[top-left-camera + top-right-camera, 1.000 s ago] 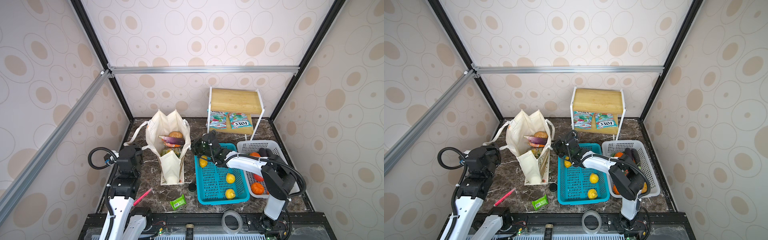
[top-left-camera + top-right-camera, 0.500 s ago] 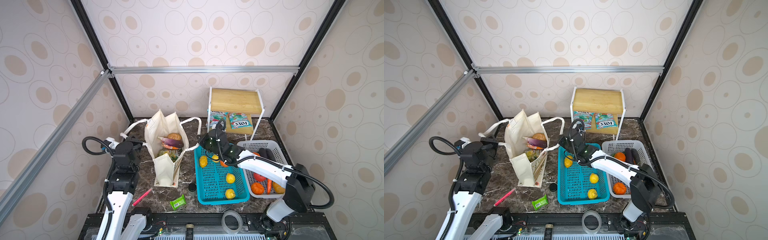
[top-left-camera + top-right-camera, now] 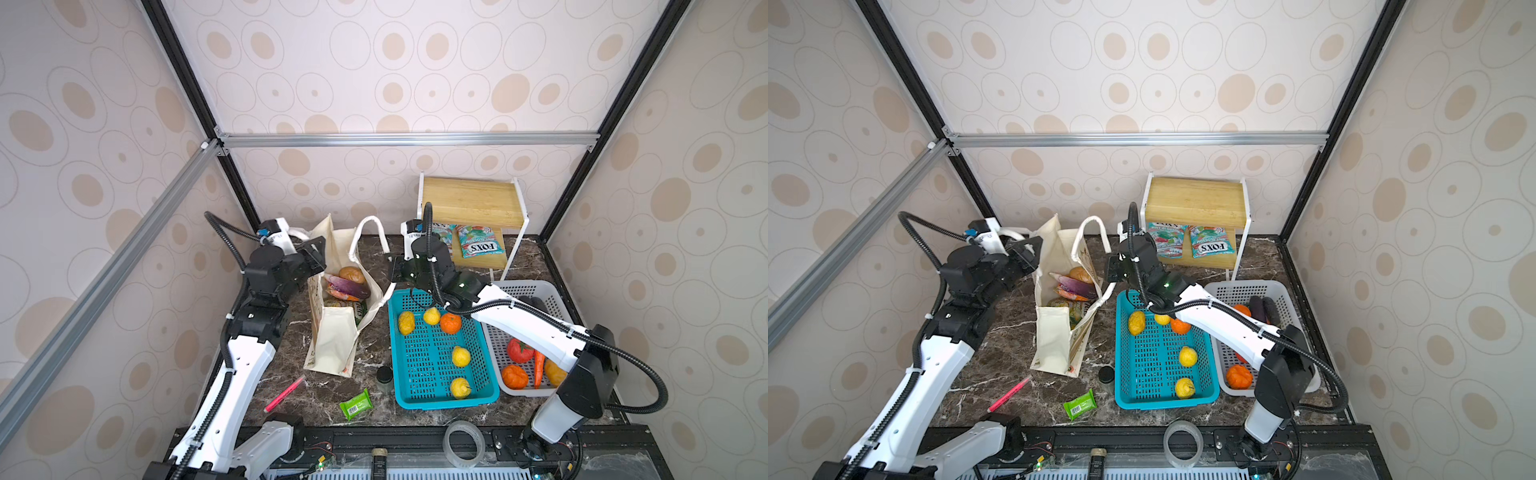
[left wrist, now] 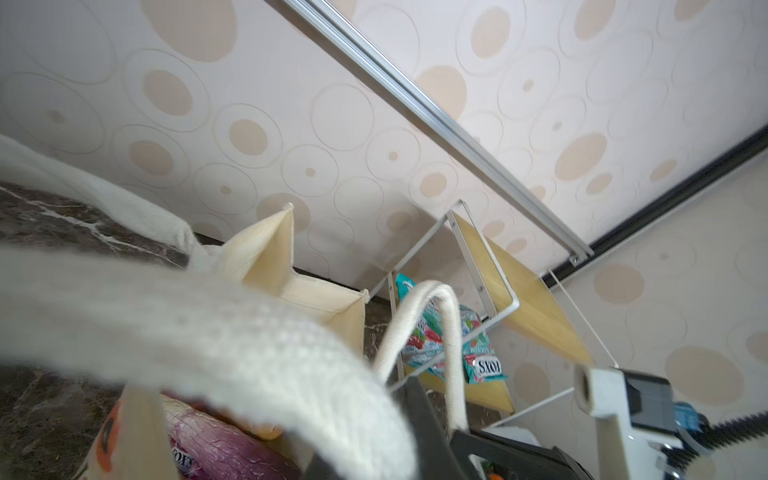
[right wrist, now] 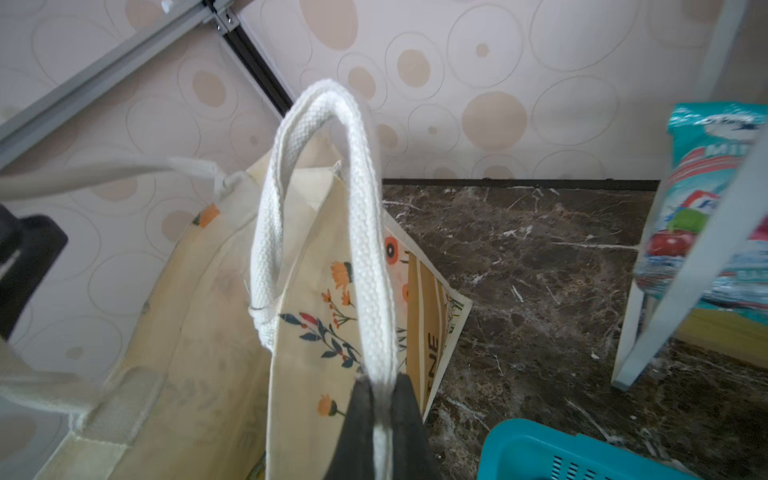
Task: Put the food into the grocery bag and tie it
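bag (image 3: 332, 345) stands open on tabletop (image 3: 316, 395), food (image 3: 348, 287) inside. right jaws clenched on one white handle (image 5: 368, 249); left jaws by other handle (image 4: 208, 328), cannot tell whether grasping.

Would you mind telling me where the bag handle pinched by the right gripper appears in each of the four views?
In a top view: the handle arches above the grocery bag, near centre.
In a top view: the same arch, left of centre.
Left wrist: slim loop, lower middle, in front of the packets.
Right wrist: large central arch, ending in the right gripper.
Shared landmark: the teal packets on the shelf.
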{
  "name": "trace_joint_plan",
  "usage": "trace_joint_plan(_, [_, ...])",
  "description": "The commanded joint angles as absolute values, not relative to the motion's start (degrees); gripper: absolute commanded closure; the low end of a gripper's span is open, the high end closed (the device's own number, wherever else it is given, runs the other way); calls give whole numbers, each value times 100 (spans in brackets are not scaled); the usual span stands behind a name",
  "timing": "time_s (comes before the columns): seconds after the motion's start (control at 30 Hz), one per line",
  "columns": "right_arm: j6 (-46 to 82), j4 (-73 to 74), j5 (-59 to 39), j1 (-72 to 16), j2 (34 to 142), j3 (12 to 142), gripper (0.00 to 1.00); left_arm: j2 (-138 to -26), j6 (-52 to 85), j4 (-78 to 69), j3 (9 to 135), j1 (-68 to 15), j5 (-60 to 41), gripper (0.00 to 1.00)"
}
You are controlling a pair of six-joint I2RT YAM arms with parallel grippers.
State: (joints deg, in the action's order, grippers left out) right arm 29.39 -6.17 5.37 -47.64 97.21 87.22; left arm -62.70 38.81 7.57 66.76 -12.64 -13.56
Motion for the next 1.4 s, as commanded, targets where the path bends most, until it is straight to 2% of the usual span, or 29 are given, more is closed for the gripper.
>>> trace_joint_plan(0.0, [2733,-387,-146,-4810,9856,8889,100,-6616,3123,1495,7474,-1690,-1471,79])
trace_joint_plan(0.23, [2715,254,-626,-4809,9971,8624,100,-7050,2800,2344,8156,-2397,-992,69])
trace_joint_plan(0.4, [2830,639,-804,-4813,9967,8455,100,-7232,2617,3067,8636,-2781,-311,68])
trace_joint_plan(0.43, [2851,738,-832,-4808,9959,8408,100,-7294,2552,3231,8753,-2860,-181,73])
trace_joint_plan(0.47, [2894,861,-859,-4810,9943,8321,100,-7386,2456,3413,8891,-2907,-80,99])
trace_joint_plan(0.53, [2978,1143,-854,-4805,9920,8147,100,-7572,2344,3724,9079,-2936,140,100])
trace_joint_plan(0.57, [3022,1237,-852,-4809,9914,8076,100,-7670,2321,3871,9168,-2937,314,96])
trace_joint_plan(0.6, [3034,1277,-868,-4808,9921,8051,100,-7737,2307,3969,9224,-2936,428,86])
trace_joint_plan(0.67, [3034,1261,-900,-4810,9936,8050,100,-7789,2248,3996,9245,-2944,439,84])
trace_joint_plan(0.8, [3059,1385,-993,-4811,9940,7984,100,-8161,2054,4553,9722,-3131,1068,66])
trace_joint_plan(0.9, [3095,1541,-1028,-4808,9928,7898,100,-8335,2004,4884,9932,-3230,1459,60])
trace_joint_plan(1.0, [3121,1670,-1075,-4808,9921,7831,100,-8381,2022,5136,10047,-3439,2103,58])
trace_joint_plan(1.07, [3146,1841,-1163,-4813,9935,7771,100,-8535,2012,5455,10336,-3636,2621,61])
trace_joint_plan(1.2, [3192,1995,-1253,-4811,10007,7729,100,-8996,2058,6278,11091,-3908,3174,85])
trace_joint_plan(1.23, [3207,2017,-1261,-4811,10018,7718,100,-9057,2064,6379,11189,-3953,3210,88])
trace_joint_plan(1.3, [3227,2049,-1251,-4810,10035,7700,100,-9140,2101,6562,11337,-4021,3357,85])
trace_joint_plan(1.37, [3221,2048,-1239,-4811,10037,7694,100,-9057,2071,6440,11259,-4022,3342,69])
